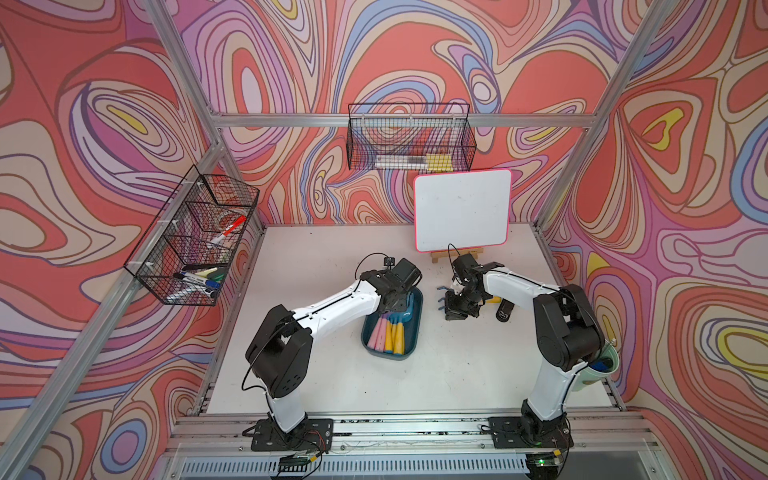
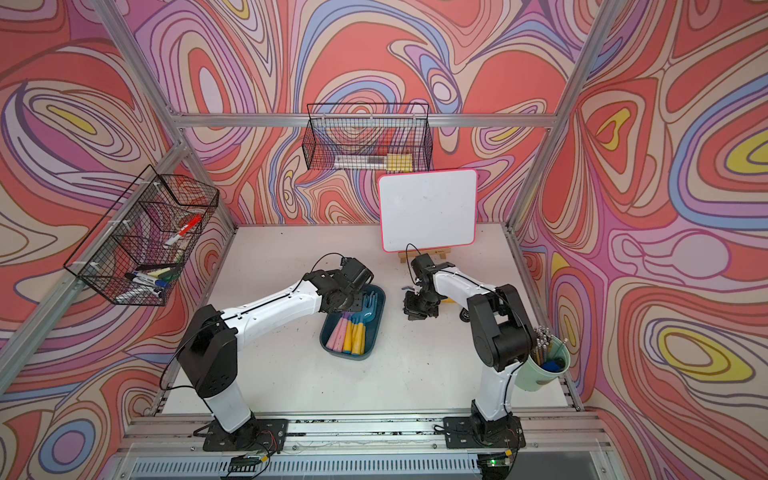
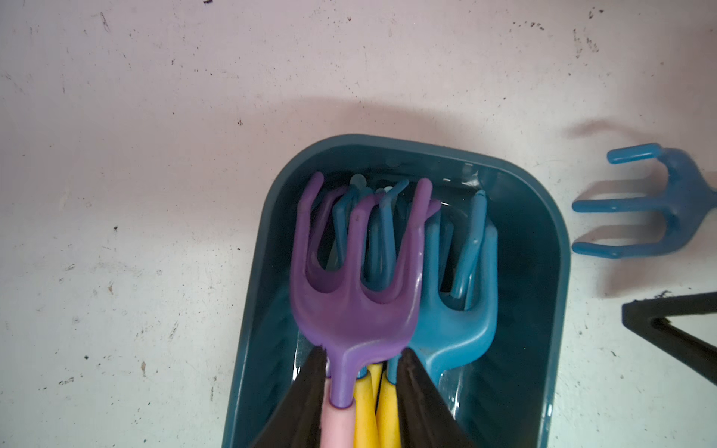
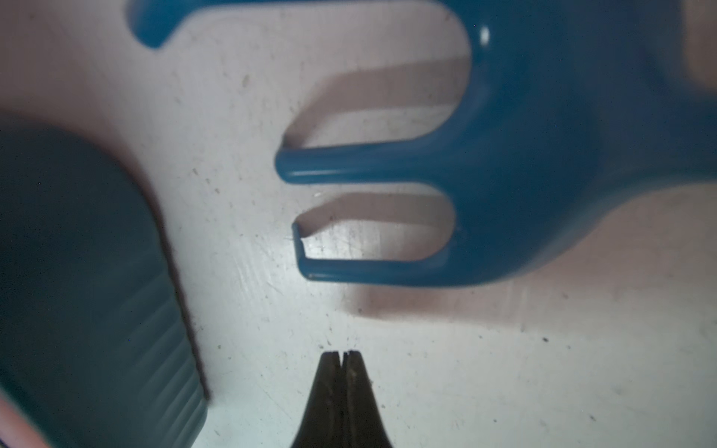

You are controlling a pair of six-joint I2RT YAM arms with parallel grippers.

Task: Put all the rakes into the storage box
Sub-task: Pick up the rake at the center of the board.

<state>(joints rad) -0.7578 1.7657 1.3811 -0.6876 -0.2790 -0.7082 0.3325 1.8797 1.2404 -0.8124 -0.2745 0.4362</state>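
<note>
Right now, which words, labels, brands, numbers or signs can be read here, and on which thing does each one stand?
No text can be read.
Markers in the wire basket: printing too small to read.
Whiteboard: no writing, only faint smudges.
Storage box, purple rake, blue rake: no marking visible.
</note>
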